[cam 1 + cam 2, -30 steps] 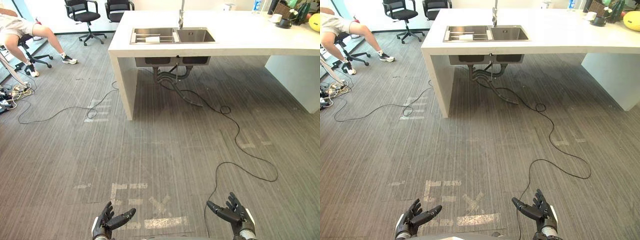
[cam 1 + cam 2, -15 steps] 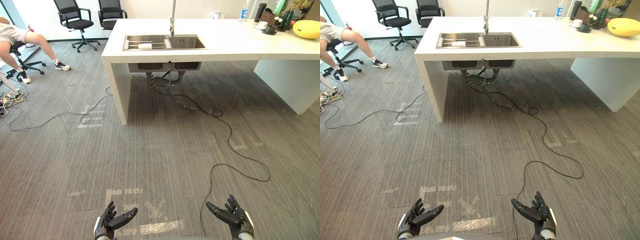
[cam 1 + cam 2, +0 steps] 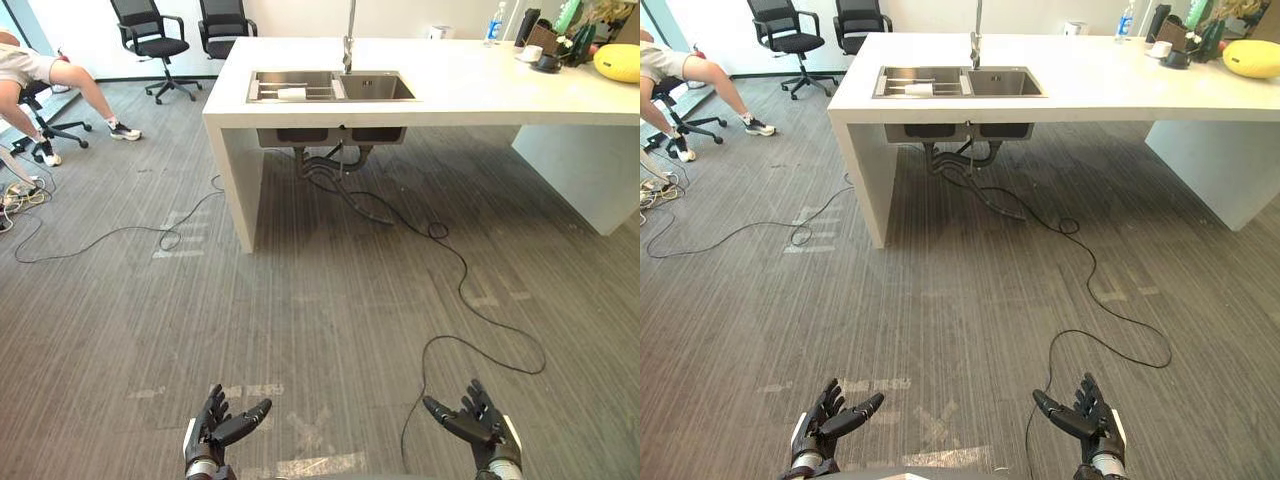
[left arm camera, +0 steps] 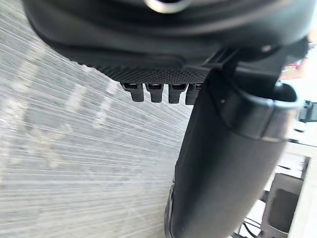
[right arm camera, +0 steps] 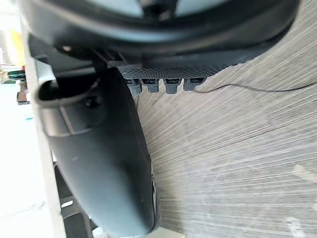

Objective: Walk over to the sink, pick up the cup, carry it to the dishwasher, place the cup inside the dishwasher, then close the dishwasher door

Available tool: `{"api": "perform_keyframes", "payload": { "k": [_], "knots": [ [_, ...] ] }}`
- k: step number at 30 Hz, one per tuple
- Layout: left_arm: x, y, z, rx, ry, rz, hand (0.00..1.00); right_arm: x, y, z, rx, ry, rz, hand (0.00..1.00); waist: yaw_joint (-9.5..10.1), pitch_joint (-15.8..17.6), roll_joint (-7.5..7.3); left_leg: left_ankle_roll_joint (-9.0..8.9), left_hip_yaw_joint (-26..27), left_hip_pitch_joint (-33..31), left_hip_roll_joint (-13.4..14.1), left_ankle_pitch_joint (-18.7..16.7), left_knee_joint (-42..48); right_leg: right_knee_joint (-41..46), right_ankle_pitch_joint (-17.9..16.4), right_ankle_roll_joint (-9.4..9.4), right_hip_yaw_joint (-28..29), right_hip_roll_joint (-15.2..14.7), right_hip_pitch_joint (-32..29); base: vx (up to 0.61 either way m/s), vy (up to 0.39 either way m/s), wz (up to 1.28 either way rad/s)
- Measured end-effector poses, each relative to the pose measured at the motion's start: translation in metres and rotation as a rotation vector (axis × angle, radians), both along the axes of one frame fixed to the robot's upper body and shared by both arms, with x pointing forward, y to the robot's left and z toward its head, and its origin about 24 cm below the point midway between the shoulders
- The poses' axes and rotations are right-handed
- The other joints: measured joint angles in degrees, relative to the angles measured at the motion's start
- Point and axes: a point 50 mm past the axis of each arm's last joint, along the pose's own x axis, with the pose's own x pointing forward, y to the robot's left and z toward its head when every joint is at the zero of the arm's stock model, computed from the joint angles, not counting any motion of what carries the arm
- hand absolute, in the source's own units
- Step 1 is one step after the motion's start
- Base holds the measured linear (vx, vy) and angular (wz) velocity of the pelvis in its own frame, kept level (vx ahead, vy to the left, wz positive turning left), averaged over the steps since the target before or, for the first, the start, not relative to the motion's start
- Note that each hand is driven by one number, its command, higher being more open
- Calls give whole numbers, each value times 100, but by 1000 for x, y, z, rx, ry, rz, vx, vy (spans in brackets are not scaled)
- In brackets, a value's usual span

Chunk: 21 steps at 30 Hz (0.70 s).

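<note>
- Held high over the floor (image 3: pixel 330 300): left hand (image 3: pixel 215 432) and right hand (image 3: pixel 480 428), fingers spread wide, empty.
- Lying in the left basin of the sink (image 3: pixel 375 88), near the table's (image 3: pixel 480 85) left end: white cup (image 3: pixel 291 93).

person (image 3: pixel 40 68) cut off, sink item (image 3: pixel 291 93) indistinct

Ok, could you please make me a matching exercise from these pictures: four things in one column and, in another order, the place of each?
1 sink
2 office chairs
3 yellow object
4 left hand

a on the right end of the counter
b high over the floor, fingers open
c set into the counter's left part
d beyond the counter's left end

Pairs: 1-c, 2-d, 3-a, 4-b
</note>
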Motion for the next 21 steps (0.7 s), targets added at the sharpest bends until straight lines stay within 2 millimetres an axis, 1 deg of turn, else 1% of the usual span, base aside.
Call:
{"api": "perform_keyframes", "payload": {
  "k": [1,2,3,4,5,6,7,8,9,10,11,12,13,14,15,16,17,18,19,20,21],
  "knots": [
    [2,1,2,6,-12,-6,100,4,2,1,1,-10,15,100,12,50,-77,19,54,88,-45,-37,5,586,20,13,-121,-181,-221,73,6,-24],
    [5,2,3,11,-21,-9,100,7,3,2,6,-17,28,100,22,162,-116,56,90,290,-51,-132,5,1295,25,43,-283,-419,-412,102,-9,-20],
    [4,3,3,10,-14,-6,100,7,4,1,9,-13,39,100,19,199,-91,43,97,427,-13,-236,32,1500,-116,13,-439,-619,-547,96,-30,-13],
    [4,3,3,12,-14,-6,100,7,4,1,9,-14,43,100,13,220,-95,18,98,481,18,-275,44,1463,-162,25,-524,-713,-592,127,-65,-1],
    [4,6,4,18,-14,-6,100,7,4,1,14,-16,50,100,-20,248,-85,-78,81,606,141,-345,50,1064,-151,35,-717,-860,-683,98,-50,4],
    [4,6,4,20,-14,-6,100,7,4,1,15,-16,51,100,-24,247,-85,-104,78,620,179,-361,55,940,-145,34,-742,-868,-706,160,-111,9],
    [5,10,5,24,-20,1,100,7,5,1,22,-19,61,100,-46,253,-96,-210,32,647,307,-425,89,392,-56,75,-813,-872,-770,178,-158,16],
    [7,14,6,28,-28,12,100,7,5,1,28,-27,73,100,-83,280,-153,-334,-50,644,400,-515,158,-196,199,76,-766,-869,-808,233,-213,22],
    [6,17,7,33,-29,15,100,7,6,1,30,-28,76,100,-102,280,-206,-414,-104,634,421,-584,211,-512,400,62,-681,-864,-786,352,-338,30],
    [4,20,7,35,-23,28,100,5,5,0,31,-21,75,100,-133,285,-235,-527,-210,698,529,-741,305,-514,1043,-200,-695,-824,-724,324,-308,37],
    [3,16,5,24,-17,35,100,2,2,-1,28,-4,67,100,-163,247,-134,-557,-320,813,706,-786,257,-335,731,-257,-850,-717,-632,405,-354,33],
    [3,15,5,19,-18,35,100,1,2,-2,27,-1,65,100,-149,251,-96,-559,-381,855,731,-768,289,-284,600,-288,-890,-674,-595,343,-265,16],
    [3,12,4,9,-20,40,100,6,3,-1,28,-11,67,100,-122,280,-49,-523,-557,771,822,-692,654,-216,394,-378,-920,-587,-528,396,-317,1],
    [0,8,2,-3,-12,44,100,9,3,0,28,-17,71,100,-123,223,35,-411,-766,427,945,-619,1367,-244,277,-377,-990,-488,-428,329,-265,3],
    [-1,5,1,-9,-9,44,100,9,3,0,27,-18,71,100,-124,196,71,-344,-862,236,1012,-532,1796,-281,224,-376,-1034,-435,-358,256,-211,11],
    [-1,3,0,-12,-5,39,100,9,3,0,27,-17,72,100,-107,177,103,-293,-961,-66,1102,-280,2453,-339,135,-379,-1095,-370,-221,322,-198,24],
    [-1,0,0,-14,-4,33,100,10,4,-1,28,-14,78,100,-108,170,134,-322,-1019,-600,1319,534,3535,-527,-2,-430,-1196,-255,83,313,-176,24],
    [-2,0,0,-14,-2,29,100,10,5,-1,27,-11,83,100,-109,198,94,-313,-1019,-834,1440,647,3992,-653,-51,-478,-1233,-200,226,372,-181,29],
    [-2,-1,-1,-9,1,13,100,10,6,-1,28,-9,88,100,-100,223,112,-302,-970,-1246,1568,587,4643,-912,-68,-500,-1294,-99,536,318,-112,17],
    [-3,-2,-1,-10,5,10,100,11,8,-1,31,-7,94,100,-74,244,75,-310,-815,-1587,1539,460,4824,-1199,-36,-545,-1324,-67,848,326,-98,12],
    [-4,-2,-1,-11,6,8,100,12,8,-1,30,-9,98,100,-63,245,58,-323,-714,-1732,1498,381,4748,-1355,-14,-525,-1343,-68,976,329,-63,4]
  ]
}}
